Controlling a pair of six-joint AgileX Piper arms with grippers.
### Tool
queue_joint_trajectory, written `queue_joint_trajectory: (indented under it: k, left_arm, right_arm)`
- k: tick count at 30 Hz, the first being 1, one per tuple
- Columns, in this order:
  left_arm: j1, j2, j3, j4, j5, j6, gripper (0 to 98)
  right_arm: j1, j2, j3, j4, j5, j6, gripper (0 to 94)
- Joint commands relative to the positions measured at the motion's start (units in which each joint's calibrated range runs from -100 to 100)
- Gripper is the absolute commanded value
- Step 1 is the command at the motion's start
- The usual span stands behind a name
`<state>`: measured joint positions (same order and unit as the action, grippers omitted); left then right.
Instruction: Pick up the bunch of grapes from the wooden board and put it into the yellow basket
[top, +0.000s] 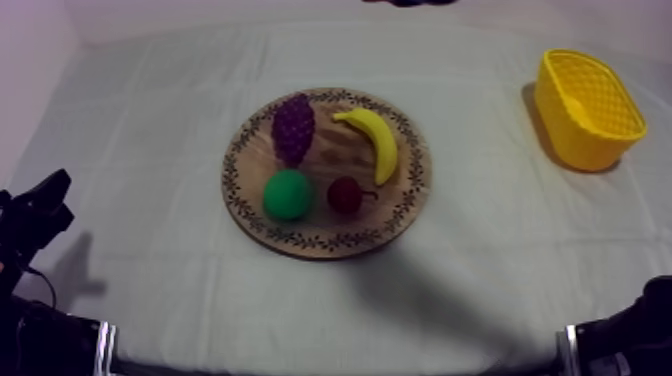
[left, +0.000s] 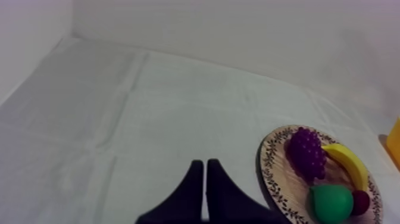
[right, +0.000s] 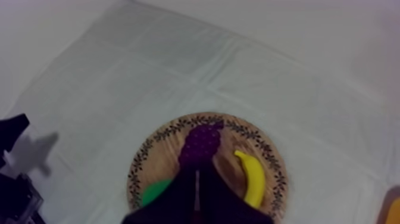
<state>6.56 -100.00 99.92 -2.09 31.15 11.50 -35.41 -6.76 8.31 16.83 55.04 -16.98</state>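
Note:
The purple bunch of grapes (top: 293, 128) lies at the back left of the round wooden board (top: 240, 190), beside a banana (top: 374, 142), a green pear (top: 288, 194) and a small red fruit (top: 345, 195). The yellow basket (top: 588, 108) stands at the far right, with nothing in it. My left gripper (top: 45, 200) rests low at the table's left, well away from the board; its fingers (left: 205, 162) lie together as a narrow wedge. My right gripper (right: 196, 174) is shut on nothing and hovers above the board's near side, pointing toward the grapes (right: 201, 143).
Grey-white cloth covers the table, with wide bare room between the board and the basket. A soft shadow lies on the cloth in front of the board (top: 420, 280). My right arm's base (top: 625, 340) is at the lower right edge.

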Motion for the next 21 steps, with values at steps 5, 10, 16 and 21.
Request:
queue_joint_trajectory:
  k: [5,10,16,21]
  left_arm:
    - [0.0,0.0,0.0,0.01,0.0,0.0,0.1]
    - [0.0,0.0,0.0,0.01,0.0,0.0,0.1]
    - [0.0,0.0,0.0,0.01,0.0,0.0,0.1]
    - [0.0,0.0,0.0,0.01,0.0,0.0,0.1]
  right_arm:
    - [-0.9,12.3,-16.0,1.9,8.1,-5.7,0.7]
    - [-1.1,19.6,-23.8,2.7,13.4,-8.2,0.7]
    - [-1.1,26.8,-29.9,3.3,17.9,-10.9,1.3]
    - [-1.3,31.4,-32.5,3.5,21.2,-12.6,4.0]
